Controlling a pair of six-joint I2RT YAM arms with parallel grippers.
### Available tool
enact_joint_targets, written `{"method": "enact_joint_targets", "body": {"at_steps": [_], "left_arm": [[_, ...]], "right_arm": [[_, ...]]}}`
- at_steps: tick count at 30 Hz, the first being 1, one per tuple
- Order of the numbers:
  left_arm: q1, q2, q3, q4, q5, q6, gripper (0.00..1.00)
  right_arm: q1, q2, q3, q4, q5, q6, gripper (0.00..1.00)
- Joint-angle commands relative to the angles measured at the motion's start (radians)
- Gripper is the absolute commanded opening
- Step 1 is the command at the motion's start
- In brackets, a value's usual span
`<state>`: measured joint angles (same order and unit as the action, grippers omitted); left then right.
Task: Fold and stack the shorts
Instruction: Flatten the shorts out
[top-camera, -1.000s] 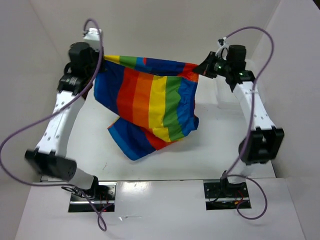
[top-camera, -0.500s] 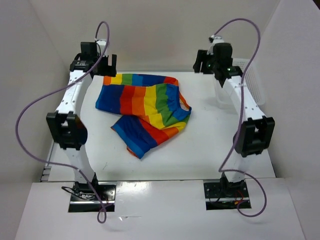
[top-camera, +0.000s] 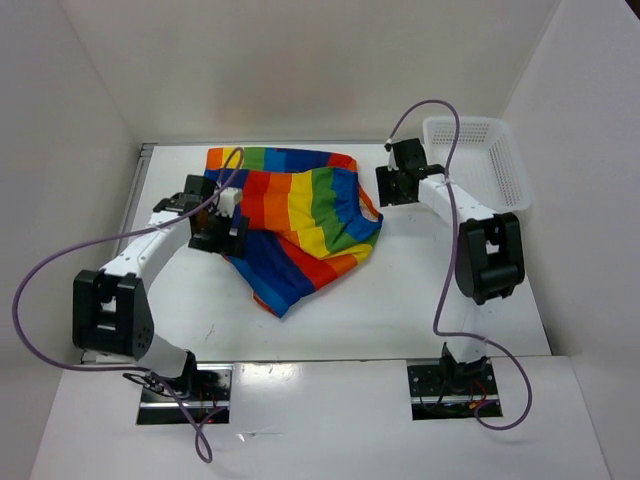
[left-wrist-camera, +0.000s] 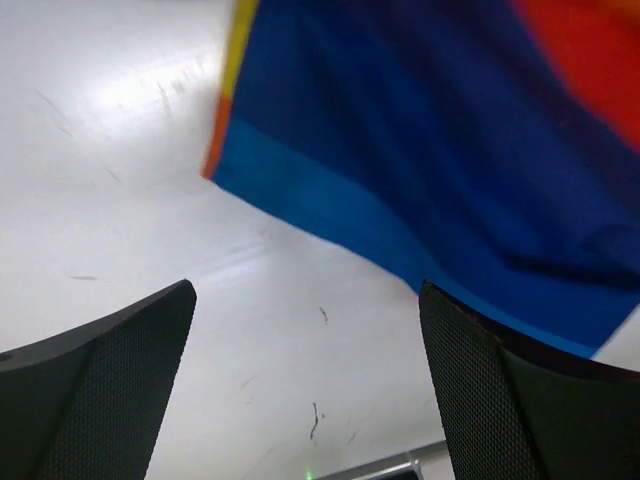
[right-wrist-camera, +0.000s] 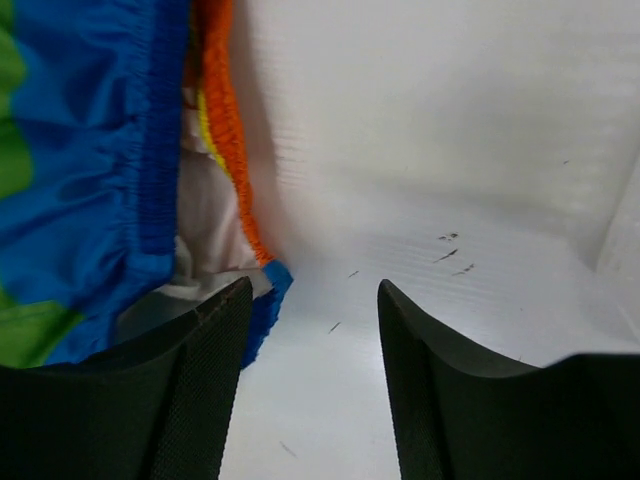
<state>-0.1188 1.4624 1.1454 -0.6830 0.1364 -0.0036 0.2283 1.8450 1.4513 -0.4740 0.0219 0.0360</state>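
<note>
Shorts (top-camera: 300, 215) lie crumpled, far-centre of bench (top-camera: 420, 290), one leg trailing near. Left pincer (top-camera: 218, 228) gaping wide, empty, at shorts' left edge. Right pincer (top-camera: 390, 187) parted, empty, just beside their right edge. Basket (top-camera: 478, 160) far right.

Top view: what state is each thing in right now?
Shorts: lying rumpled on the table, unfolded, not held.
Left gripper: open, empty, at the shorts' left edge.
Right gripper: open, empty, beside the shorts' right edge.
Basket: upright, nothing visible inside.
</note>
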Motion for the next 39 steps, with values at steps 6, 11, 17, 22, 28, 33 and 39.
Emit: {"method": "enact_joint_targets", "body": {"at_steps": [6, 11, 17, 22, 28, 33, 39], "left_arm": [[0.002, 0.122, -0.029, 0.118, 0.038, 0.004, 0.99], [0.002, 0.258, 0.030, 0.158, -0.004, 0.004, 0.99], [0.002, 0.349, 0.053, 0.160, 0.002, 0.004, 0.99], [0.002, 0.401, 0.019, 0.178, -0.041, 0.004, 0.99], [0.002, 0.475, 0.082, 0.145, 0.086, 0.004, 0.07], [0.082, 0.440, 0.163, 0.154, 0.062, 0.004, 0.00], [0.197, 0.538, 0.440, 0.129, -0.083, 0.004, 0.00]], "right_arm": [[0.025, 0.108, 0.041, 0.029, -0.068, -0.022, 0.65], [0.025, 0.146, 0.041, 0.029, -0.054, 0.051, 0.72], [0.025, 0.175, 0.023, 0.029, -0.045, 0.094, 0.76], [0.025, 0.206, 0.033, 0.029, -0.060, 0.094, 0.71], [0.025, 0.189, 0.052, -0.009, -0.123, 0.026, 0.07], [-0.052, 0.063, 0.070, -0.316, -0.420, -0.194, 0.00], [-0.057, 0.031, -0.143, -0.456, -0.632, -0.306, 0.06]]}}
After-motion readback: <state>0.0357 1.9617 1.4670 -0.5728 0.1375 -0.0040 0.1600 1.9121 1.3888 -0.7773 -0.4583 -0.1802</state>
